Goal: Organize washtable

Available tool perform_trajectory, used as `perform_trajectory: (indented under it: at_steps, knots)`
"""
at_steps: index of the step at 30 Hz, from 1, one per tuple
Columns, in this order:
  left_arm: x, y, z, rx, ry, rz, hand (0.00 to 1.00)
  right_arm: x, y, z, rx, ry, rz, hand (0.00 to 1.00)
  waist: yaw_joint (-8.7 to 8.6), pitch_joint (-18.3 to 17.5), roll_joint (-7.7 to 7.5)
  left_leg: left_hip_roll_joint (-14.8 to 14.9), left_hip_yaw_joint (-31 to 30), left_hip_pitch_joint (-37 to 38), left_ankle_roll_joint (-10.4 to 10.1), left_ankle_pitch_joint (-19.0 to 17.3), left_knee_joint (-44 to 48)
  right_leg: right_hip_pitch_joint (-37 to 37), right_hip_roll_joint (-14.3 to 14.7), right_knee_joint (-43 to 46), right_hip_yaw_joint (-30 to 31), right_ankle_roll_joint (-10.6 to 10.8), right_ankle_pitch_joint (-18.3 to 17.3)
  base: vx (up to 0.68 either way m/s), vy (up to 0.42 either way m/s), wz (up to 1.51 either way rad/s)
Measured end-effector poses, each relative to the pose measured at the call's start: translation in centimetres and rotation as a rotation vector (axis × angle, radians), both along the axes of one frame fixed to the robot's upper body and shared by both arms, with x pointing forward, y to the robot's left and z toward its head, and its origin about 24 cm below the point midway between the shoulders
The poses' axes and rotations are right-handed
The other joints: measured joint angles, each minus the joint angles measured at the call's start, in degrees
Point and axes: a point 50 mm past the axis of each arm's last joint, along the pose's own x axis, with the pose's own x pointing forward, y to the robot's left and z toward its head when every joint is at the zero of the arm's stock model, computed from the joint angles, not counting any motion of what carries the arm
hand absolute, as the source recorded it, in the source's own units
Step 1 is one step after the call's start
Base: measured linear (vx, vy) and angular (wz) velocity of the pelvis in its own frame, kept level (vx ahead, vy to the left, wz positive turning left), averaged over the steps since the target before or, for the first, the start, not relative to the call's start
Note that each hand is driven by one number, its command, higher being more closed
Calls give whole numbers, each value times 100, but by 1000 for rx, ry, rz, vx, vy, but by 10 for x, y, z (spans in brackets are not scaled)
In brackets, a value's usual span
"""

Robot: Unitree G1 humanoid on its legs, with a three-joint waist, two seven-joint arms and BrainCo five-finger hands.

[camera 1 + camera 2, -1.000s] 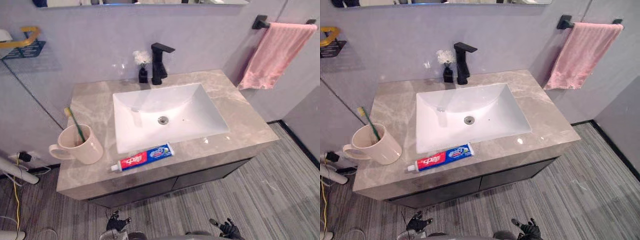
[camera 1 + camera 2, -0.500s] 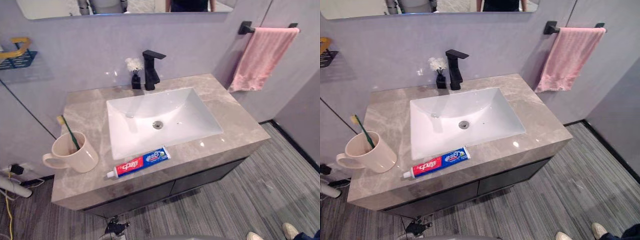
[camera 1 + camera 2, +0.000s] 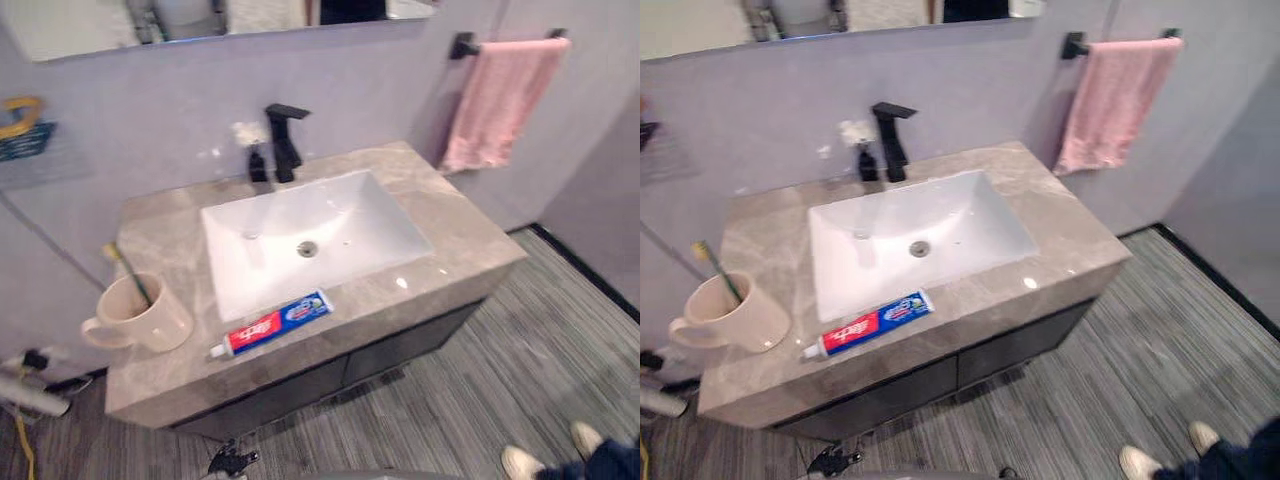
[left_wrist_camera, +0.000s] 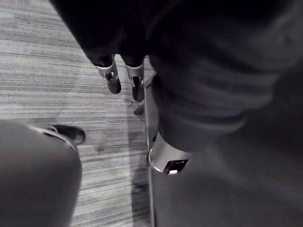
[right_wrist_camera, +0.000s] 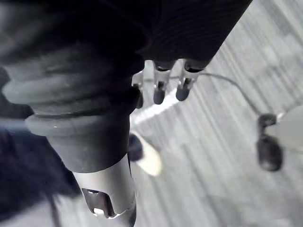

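A red, white and blue toothpaste tube (image 3: 272, 324) lies flat on the marble counter (image 3: 460, 245), along its front edge before the white sink (image 3: 310, 235). At the counter's left stands a cream mug (image 3: 140, 315) holding a green toothbrush (image 3: 128, 274). My left hand (image 4: 113, 81) hangs low over the striped floor, fingers straight and holding nothing. My right hand (image 5: 159, 92) also hangs over the floor, fingers relaxed and empty. Both are well away from the counter.
A black faucet (image 3: 284, 140) and a small dark vase (image 3: 255, 160) with white flowers stand behind the sink. A pink towel (image 3: 495, 100) hangs on a wall bar at the right. A person's white shoes (image 3: 540, 462) stand on the floor at the lower right.
The camera has shifted, so the whole washtable sits differently in view. The person's shoes have come further in at the lower right. Nothing on the counter has moved.
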Motion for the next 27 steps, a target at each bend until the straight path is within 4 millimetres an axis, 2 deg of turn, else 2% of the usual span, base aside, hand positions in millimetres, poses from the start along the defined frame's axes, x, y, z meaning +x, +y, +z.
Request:
perform_trajectory:
  at_steps: [3,4,5,8,9,10,11,13,15,19,23,25,27]
  knots:
    - [-11,4,-1,2,40,24,0,-13,-14,8,-44,-10,-142,0,-142,-11,4,9,2,-5,4,3,-7,-40,24,2,7,3,-2,-6,-35,-15]
    - [-20,4,-3,-7,74,51,0,-13,-25,14,-73,-7,-167,0,-217,-33,34,6,0,-22,40,27,1,-89,35,2,48,3,-2,23,-30,-10]
    - [-23,4,-3,-10,82,57,0,-12,-28,15,-79,-6,-166,0,-235,-35,39,6,-2,-24,47,32,6,-91,37,2,54,3,-2,24,-29,-11]
    - [-35,2,-5,-17,115,77,0,8,-61,37,-222,19,-55,0,-258,-73,90,16,-12,-34,53,33,12,-109,56,1,68,0,-7,14,-29,-4]
    - [-36,1,-5,-18,118,81,0,24,-79,56,-334,33,41,0,-259,-94,109,13,-17,-51,53,32,9,-125,54,1,60,-4,-10,0,0,0]
    - [-37,0,-5,-19,120,81,0,33,-87,66,-393,38,85,0,-264,-110,118,11,-17,-68,54,32,10,-142,53,1,61,-4,-10,0,0,0]
    - [-39,0,-5,-19,122,83,0,57,-104,98,-565,51,190,0,-276,-148,132,7,-17,-117,56,33,12,-192,48,2,61,-4,-10,0,0,0]
    - [-40,1,-5,-17,123,85,0,95,-117,156,-854,53,293,0,-250,-182,99,17,-75,-149,68,42,28,-198,61,1,22,-4,-10,-19,-35,8]
    - [-41,2,-5,-12,121,86,0,116,-115,183,-995,69,333,0,-228,-244,43,21,-154,-180,92,58,35,-198,68,1,-37,-4,-10,-17,-37,14]
    - [-44,5,-3,3,121,93,0,143,-110,196,-1067,99,342,0,-130,-360,-51,-21,-236,-216,130,81,35,-190,28,0,-144,-4,-9,-31,-25,11]
    - [-44,4,-4,10,132,82,0,151,-107,221,-1185,109,342,0,-111,-409,-20,-109,-410,-293,184,114,43,-186,-49,-1,-322,-3,-8,-28,2,21]
    - [-46,4,-3,13,133,72,0,163,-103,247,-1303,90,388,0,-103,-420,-37,-141,-466,-316,206,127,50,-181,-81,0,-371,-1,-8,-47,-3,12]
    - [-47,4,-3,16,130,70,0,188,-88,289,-1494,12,477,0,-102,-436,-60,-158,-480,-324,224,138,51,-181,-99,1,-383,7,-3,-47,-10,2]
